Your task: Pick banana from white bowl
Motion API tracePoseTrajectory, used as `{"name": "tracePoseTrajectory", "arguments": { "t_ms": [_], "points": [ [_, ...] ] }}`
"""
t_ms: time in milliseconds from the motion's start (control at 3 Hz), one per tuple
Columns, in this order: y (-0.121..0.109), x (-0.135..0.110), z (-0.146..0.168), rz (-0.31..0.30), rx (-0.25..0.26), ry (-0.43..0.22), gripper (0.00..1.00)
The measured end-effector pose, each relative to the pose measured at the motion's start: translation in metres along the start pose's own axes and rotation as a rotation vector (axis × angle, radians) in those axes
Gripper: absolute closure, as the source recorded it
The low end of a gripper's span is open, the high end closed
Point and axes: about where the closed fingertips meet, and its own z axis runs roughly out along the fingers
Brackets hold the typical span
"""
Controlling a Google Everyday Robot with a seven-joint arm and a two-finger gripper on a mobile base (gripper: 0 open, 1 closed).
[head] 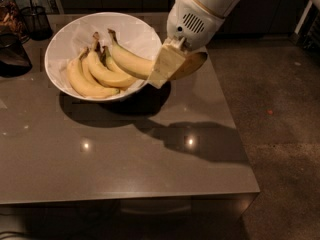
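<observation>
The white bowl [64, 40] stands at the table's back left, lined with white paper. A cluster of four yellow bananas [92, 76] lies in it. My gripper [171, 69] is at the bowl's right rim, shut on the banana [131, 61]. This single banana's stem end points back over the bowl, and its darker tip sticks out past the rim on the right. It sits above the cluster, over the rim. One cream finger [164, 66] covers the banana's middle; the other finger is hidden behind it.
A dark glass jar [12, 54] and a black mesh cup [37, 19] stand left of the bowl at the table's back left. The grey table [125, 154] ends at a front edge and a right edge, with speckled floor [280, 124] beyond.
</observation>
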Motion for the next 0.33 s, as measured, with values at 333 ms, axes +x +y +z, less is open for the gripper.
{"name": "tracePoseTrajectory", "arguments": {
  "t_ms": [333],
  "points": [
    [0.0150,0.0102,-0.0041,0.022,0.001,-0.005,1.00]
  ]
}}
